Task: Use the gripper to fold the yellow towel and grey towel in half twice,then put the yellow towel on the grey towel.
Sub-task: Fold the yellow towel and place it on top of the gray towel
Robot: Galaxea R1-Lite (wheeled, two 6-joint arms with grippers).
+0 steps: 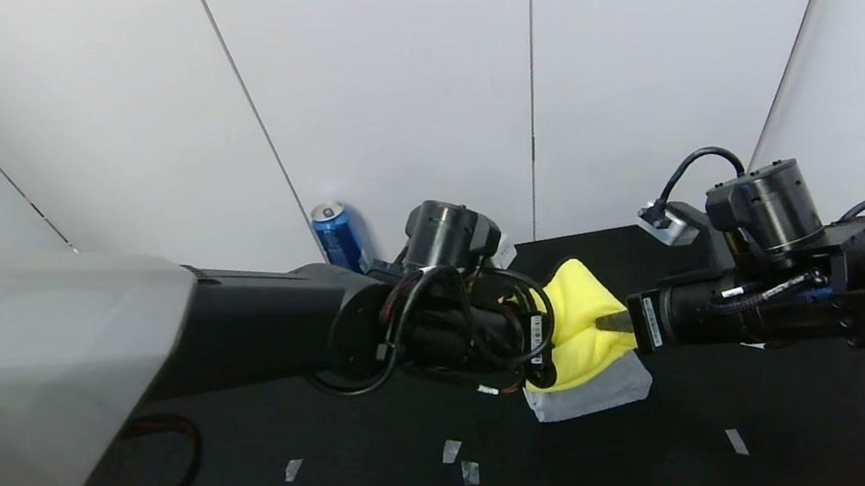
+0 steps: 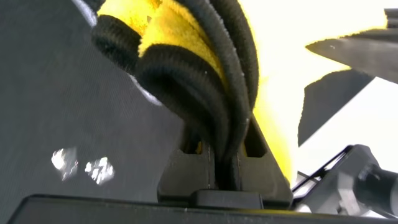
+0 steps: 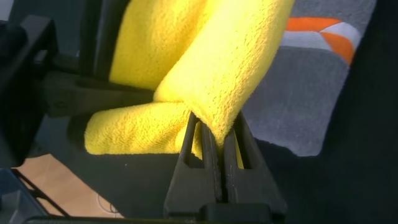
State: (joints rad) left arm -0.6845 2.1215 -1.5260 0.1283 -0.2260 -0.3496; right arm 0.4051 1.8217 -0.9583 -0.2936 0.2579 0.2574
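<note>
Yellow towel (image 1: 582, 323) bunched, long axis running left–right between left gripper (image 1: 538, 347) and right gripper (image 1: 612, 324), both clenched on it, above folded grey towel (image 1: 593, 397).

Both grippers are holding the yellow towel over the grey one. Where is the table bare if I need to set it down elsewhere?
Bare black table lies near the robot, in front of the grey towel, broken only by small tape marks. The middle is crowded: left gripper and right gripper pinch the yellow towel there. A blue can stands at the far wall.
</note>
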